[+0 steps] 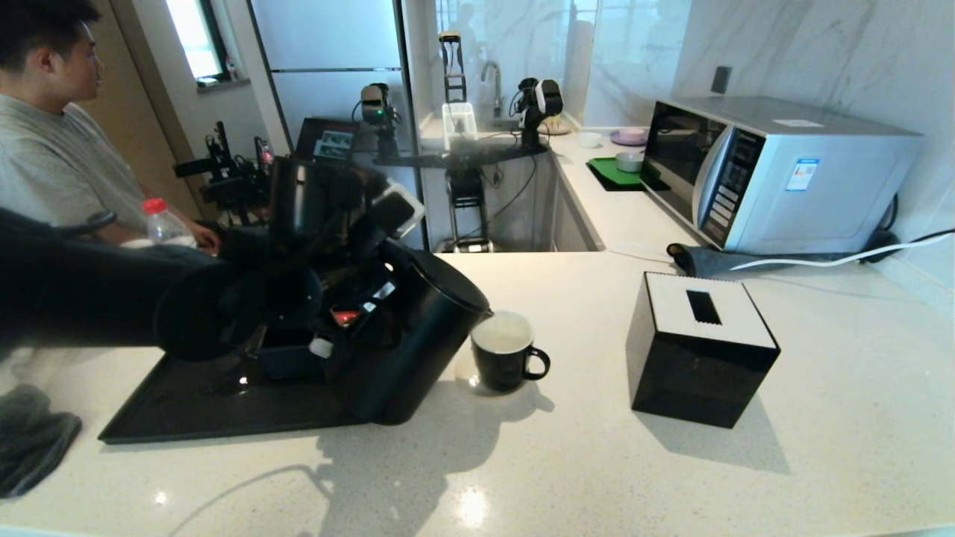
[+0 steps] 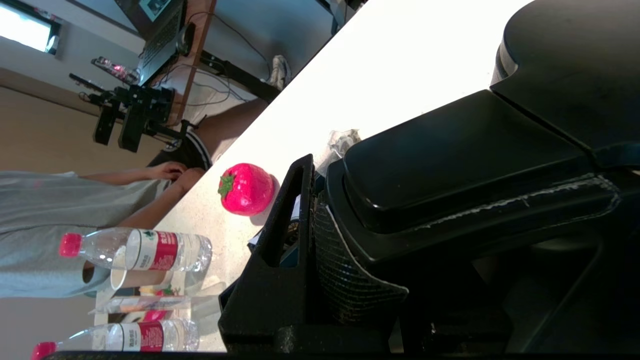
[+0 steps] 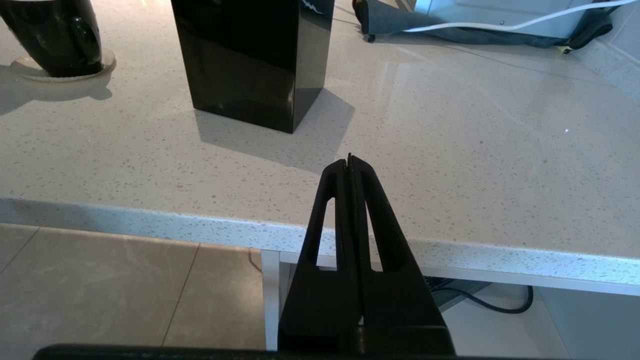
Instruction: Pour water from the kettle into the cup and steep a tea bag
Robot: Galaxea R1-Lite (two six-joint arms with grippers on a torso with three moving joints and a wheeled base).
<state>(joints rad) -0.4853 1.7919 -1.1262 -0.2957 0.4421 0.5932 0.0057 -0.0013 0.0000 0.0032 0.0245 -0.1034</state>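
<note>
The tall black kettle point(image 1: 418, 335) is tilted to the right, its small spout at the rim of the cup point(image 1: 503, 358). The glossy black cup has a white interior, stands on a pale coaster, and also shows in the right wrist view point(image 3: 55, 40). My left gripper point(image 2: 320, 195) is shut on the kettle's loop handle point(image 2: 450, 150); in the head view it is mostly hidden behind the kettle. My right gripper point(image 3: 350, 160) is shut on nothing, parked just off the counter's front edge. I cannot make out the tea bag.
A black tray point(image 1: 186, 410) with a low compartment box lies under the kettle. A black tissue box point(image 1: 701, 350) stands right of the cup and a microwave point(image 1: 776, 171) behind it. A red strawberry point(image 2: 246, 189), water bottles point(image 2: 140, 249) and a person point(image 1: 45, 149) are to the left.
</note>
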